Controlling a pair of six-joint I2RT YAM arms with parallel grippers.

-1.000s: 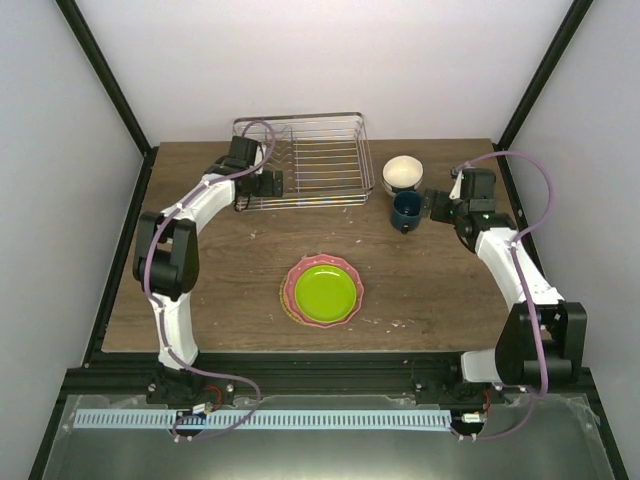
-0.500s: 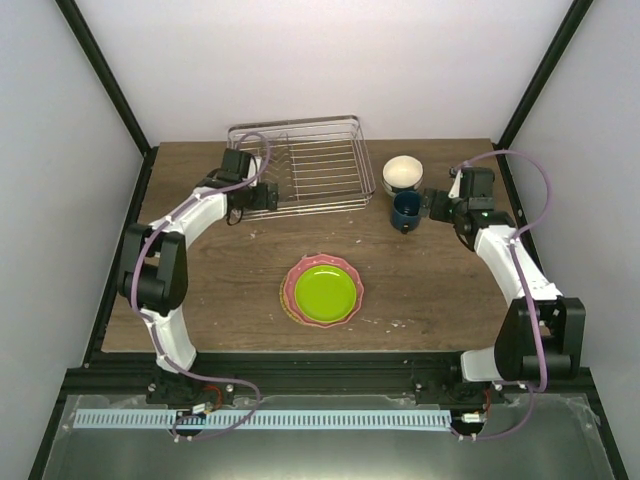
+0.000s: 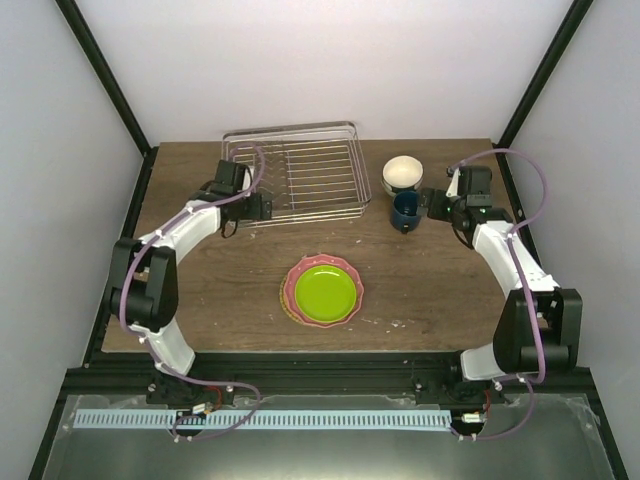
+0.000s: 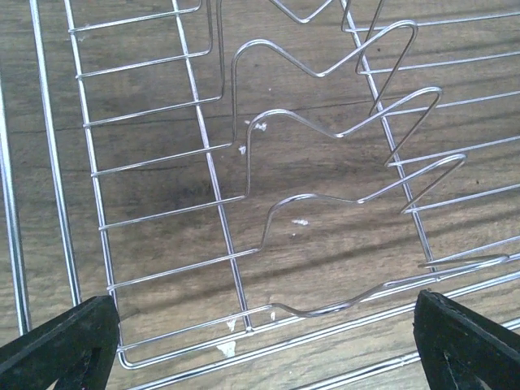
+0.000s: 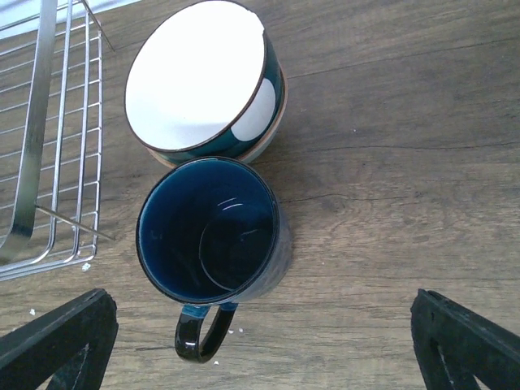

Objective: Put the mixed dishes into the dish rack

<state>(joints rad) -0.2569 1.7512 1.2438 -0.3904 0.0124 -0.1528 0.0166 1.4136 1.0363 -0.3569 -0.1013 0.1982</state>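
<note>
The silver wire dish rack [image 3: 295,175] stands at the back of the table, with no dishes in it. My left gripper [image 3: 264,207] is at its near left rim, open. In the left wrist view [image 4: 264,333] the rack's rim and plate prongs [image 4: 325,162] lie between my wide-apart fingers. The lime-green plate [image 3: 325,290] lies on the pink scalloped plate [image 3: 291,287] at mid table. The dark blue mug [image 3: 405,210] stands upright, handle toward the front of the table, left of my open right gripper [image 3: 430,204]. In the right wrist view the mug [image 5: 211,231] lies ahead of the gripper [image 5: 264,333]. Two nested bowls [image 3: 403,173] sit just behind it.
In the right wrist view the upper bowl [image 5: 199,77] is white inside and dark teal outside, touching the mug's far side. The rack's right wall [image 5: 49,138] is just left of the mug. Dark frame posts stand at the table's back corners.
The rack has shifted toward the near left, and my left gripper has moved the same way along its rim. My right gripper has barely moved.
</note>
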